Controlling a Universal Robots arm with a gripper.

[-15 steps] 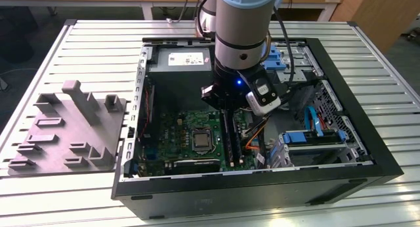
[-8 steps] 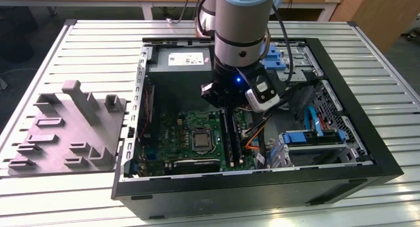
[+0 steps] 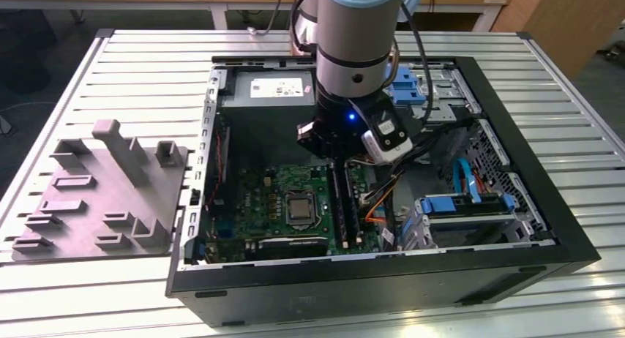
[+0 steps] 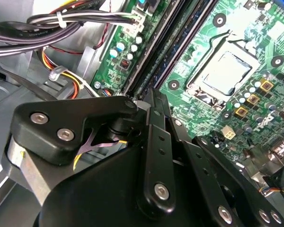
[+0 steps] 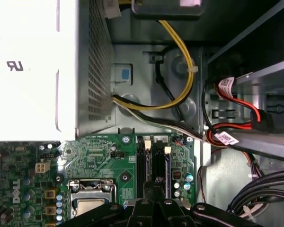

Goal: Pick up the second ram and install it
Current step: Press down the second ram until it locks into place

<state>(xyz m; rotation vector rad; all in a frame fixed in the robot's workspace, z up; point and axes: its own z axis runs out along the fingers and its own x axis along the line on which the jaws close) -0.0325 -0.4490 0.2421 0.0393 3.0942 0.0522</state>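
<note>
Down inside the open computer case (image 3: 508, 228) on the bench (image 3: 146, 74), your claw (image 3: 337, 161) sits low over the long black slots (image 3: 339, 206) on the green board (image 3: 263, 199), beside the silver chip (image 4: 226, 71). Its fingers are fully shut, but you cannot tell from these views whether they hold the memory stick. Gray foam tray (image 3: 98, 192) lies beside the case.
</note>
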